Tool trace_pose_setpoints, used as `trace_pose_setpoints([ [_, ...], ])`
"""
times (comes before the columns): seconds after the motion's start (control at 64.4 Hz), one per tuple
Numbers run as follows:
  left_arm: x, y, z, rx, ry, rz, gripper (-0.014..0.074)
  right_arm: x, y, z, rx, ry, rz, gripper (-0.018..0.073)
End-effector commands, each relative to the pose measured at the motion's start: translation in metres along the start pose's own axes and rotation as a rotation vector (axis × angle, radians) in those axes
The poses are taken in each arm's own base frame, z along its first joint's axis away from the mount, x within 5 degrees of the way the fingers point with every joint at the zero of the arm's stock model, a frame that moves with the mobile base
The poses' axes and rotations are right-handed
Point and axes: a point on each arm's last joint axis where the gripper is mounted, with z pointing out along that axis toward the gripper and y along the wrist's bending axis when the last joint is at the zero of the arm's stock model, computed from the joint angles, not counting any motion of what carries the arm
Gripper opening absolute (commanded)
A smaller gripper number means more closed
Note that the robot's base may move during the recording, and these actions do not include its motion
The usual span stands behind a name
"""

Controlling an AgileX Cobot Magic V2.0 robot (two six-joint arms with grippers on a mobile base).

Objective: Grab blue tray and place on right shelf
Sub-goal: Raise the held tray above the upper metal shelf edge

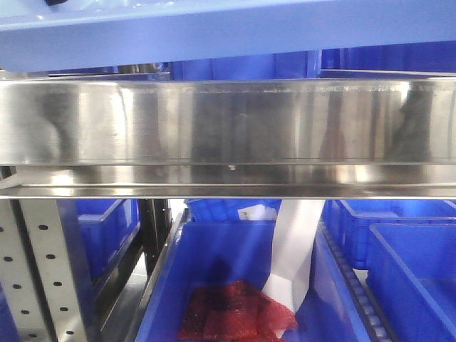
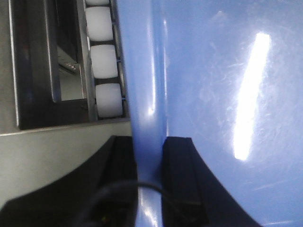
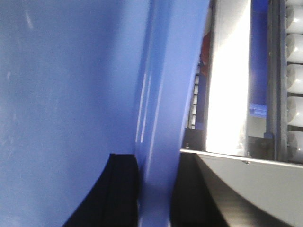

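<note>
Blue tray point(image 1: 214, 32) is seen at top of front view, just above the steel lip of the right shelf point(image 1: 228, 121). Its rim is clamped by L hand point(image 2: 149, 161) and R hand point(image 3: 154, 189); white rollers point(image 2: 105, 66) are seen beside.

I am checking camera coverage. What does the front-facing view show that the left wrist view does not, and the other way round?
Only the front-facing view shows the right shelf with its wide front lip, the dark-blue bins under it and a red item in one bin. Only the left wrist view shows the left gripper, shut on a blue rim. Both show the blue tray.
</note>
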Motion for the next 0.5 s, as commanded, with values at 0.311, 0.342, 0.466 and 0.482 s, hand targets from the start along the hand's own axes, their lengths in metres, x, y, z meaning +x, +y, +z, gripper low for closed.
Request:
trace_pose_setpoints([
  [0.311,-0.060,0.003,-0.033,0.085,-0.199,0.021,-0.0048,-0.054,0.002,-0.026,-0.072,-0.148,0.026,0.0055],
  [0.342,-0.067,0.002,-0.028,0.082,-0.197,0.030,-0.0048,-0.059,0.000,-0.021,-0.061,-0.144,0.031,0.0055],
  [0.466,-0.088,0.001,-0.011,0.067,-0.197,0.038,-0.0048,-0.079,-0.008,-0.005,-0.033,-0.156,0.040,0.0055],
  [0.482,-0.090,0.000,-0.008,0.066,-0.194,0.039,-0.0048,-0.081,-0.009,-0.002,-0.030,-0.158,0.045,0.0055],
])
